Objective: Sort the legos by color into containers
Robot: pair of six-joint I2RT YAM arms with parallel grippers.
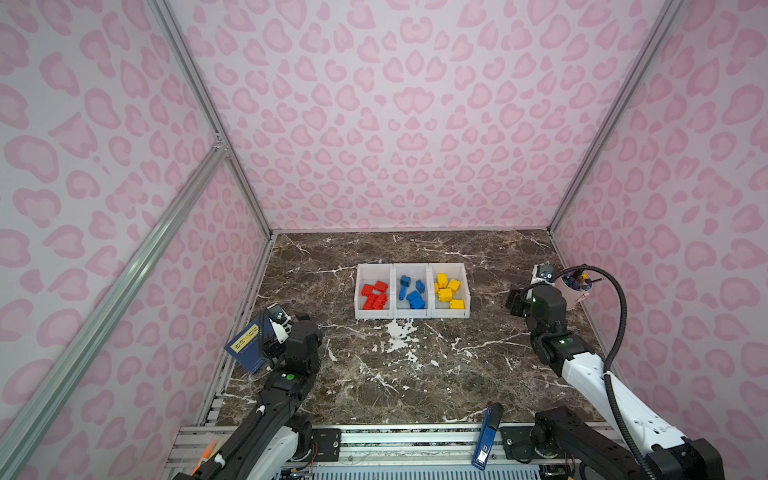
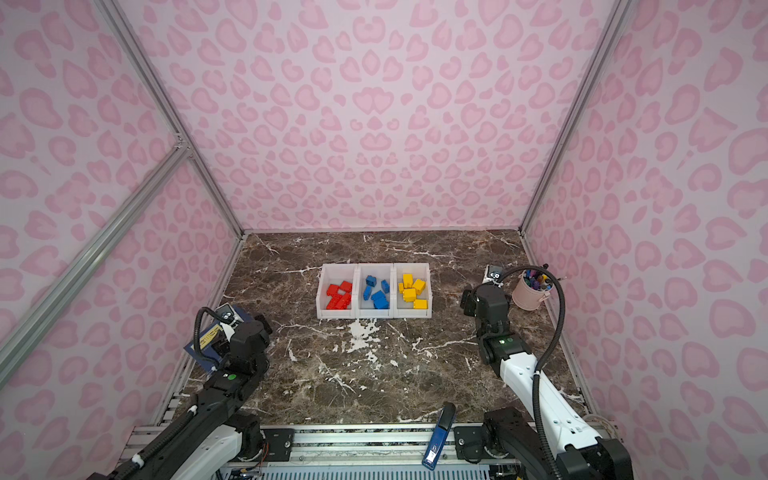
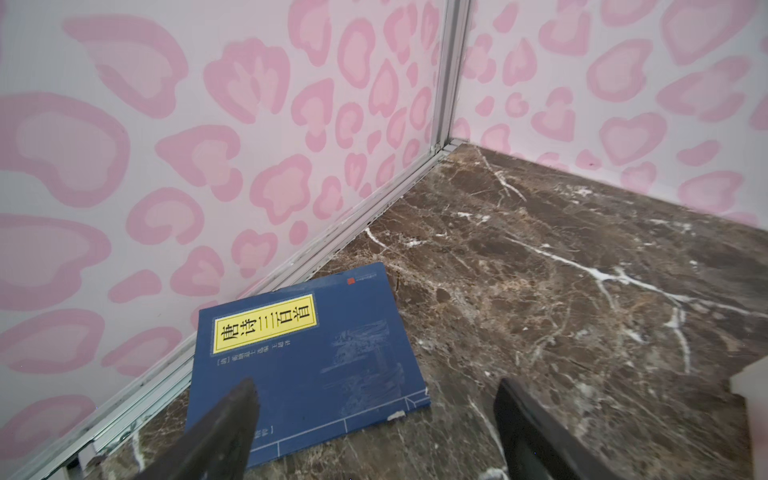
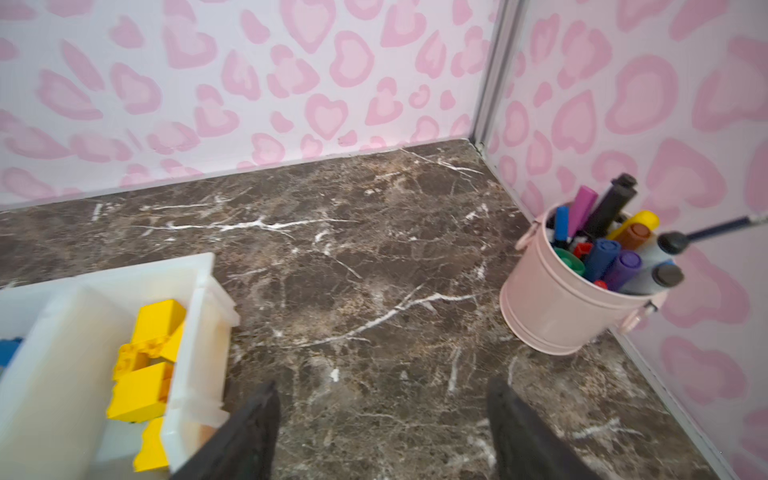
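Three joined white containers (image 1: 374, 314) (image 2: 337, 314) stand in a row mid-table in both top views. Red legos (image 1: 375, 296) fill the left one, blue legos (image 1: 411, 293) the middle one and yellow legos (image 1: 448, 291) the right one. No lego shows loose on the marble. My left gripper (image 3: 375, 384) is open and empty, raised over the table just right of a blue book (image 3: 307, 365) by the left wall. My right gripper (image 4: 382, 382) is open and empty over bare marble, just right of the yellow legos (image 4: 153, 332) in their container (image 4: 199, 316).
A pink pen cup (image 4: 552, 307) (image 1: 571, 293) full of markers stands against the right wall, close to my right arm (image 1: 544, 307). The blue book (image 1: 249, 345) lies by the left wall. A blue stapler (image 1: 488, 436) rests on the front rail.
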